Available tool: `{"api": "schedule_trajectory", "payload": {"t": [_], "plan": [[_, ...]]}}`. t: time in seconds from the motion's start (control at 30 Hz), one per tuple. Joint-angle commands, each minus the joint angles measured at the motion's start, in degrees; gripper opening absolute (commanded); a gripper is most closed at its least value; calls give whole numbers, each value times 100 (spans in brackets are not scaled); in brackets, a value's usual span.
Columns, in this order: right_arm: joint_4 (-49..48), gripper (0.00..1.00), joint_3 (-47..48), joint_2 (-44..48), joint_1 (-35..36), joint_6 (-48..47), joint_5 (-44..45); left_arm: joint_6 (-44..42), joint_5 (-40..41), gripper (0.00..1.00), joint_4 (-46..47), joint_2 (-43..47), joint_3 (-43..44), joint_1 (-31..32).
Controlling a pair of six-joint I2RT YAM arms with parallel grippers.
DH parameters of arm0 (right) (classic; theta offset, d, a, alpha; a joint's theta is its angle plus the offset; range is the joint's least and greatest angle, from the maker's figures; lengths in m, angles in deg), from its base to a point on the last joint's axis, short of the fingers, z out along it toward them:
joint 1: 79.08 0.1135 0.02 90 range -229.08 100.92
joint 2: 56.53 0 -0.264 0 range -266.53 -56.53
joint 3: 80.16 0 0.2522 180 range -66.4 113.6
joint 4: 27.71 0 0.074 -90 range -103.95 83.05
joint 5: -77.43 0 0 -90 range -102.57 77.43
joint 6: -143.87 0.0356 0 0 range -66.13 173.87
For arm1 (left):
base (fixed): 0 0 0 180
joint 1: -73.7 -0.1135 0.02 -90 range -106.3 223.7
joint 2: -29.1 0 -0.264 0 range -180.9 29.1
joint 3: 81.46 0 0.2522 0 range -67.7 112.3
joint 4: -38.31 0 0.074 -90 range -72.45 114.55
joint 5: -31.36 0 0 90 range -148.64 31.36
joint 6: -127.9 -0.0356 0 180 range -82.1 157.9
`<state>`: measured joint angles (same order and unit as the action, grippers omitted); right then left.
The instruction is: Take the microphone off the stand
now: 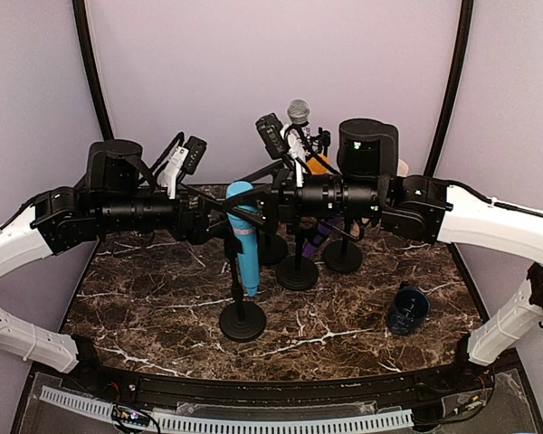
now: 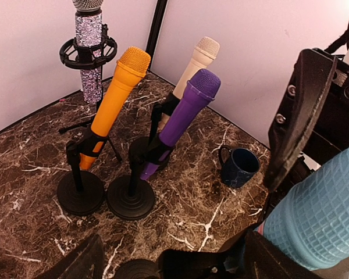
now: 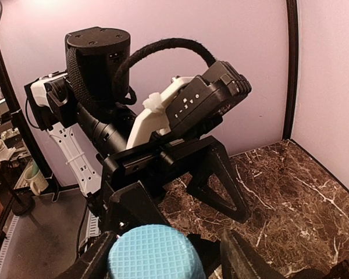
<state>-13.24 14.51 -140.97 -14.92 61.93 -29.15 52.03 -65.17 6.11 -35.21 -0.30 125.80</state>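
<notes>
Blue microphone [image 3: 152,253] — head between the right gripper [image 3: 168,261] fingers; jaws parted.

Behind blue mic [image 1: 244,240] it's packed: orange mic [image 2: 113,102], purple mic [image 2: 183,119], cream mic [image 2: 195,64] and glitter mic [image 2: 88,49] stands, bases just beside each other. Left arm [image 1: 136,212] and right arm [image 1: 344,194] meet mid-desk, blocking each other. You've got open desk [image 1: 145,298] front-left; front-right only mug [image 1: 407,309] in the way.

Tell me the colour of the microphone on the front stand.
Light blue microphone, best seen in the top external view.
</notes>
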Motion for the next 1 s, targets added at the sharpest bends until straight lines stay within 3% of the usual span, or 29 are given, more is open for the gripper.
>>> {"api": "schedule_trajectory", "payload": {"t": [0.0, 0.17, 0.3, 0.97], "plan": [[-89, 57, 112, -28, 85, -66, 245, -109, 268, 85, -24, 155, -96, 38], [-94, 40, 92, -19, 112, -117, 314, -104, 494, 85, -44, 213, -146, 38], [-93, 34, 92, -48, 114, -135, 324, -75, 582, 85, -34, 282, -181, 39], [-124, 36, 9, -50, 114, -207, 251, 31, 916, 86, -140, 347, -573, 40]]}}
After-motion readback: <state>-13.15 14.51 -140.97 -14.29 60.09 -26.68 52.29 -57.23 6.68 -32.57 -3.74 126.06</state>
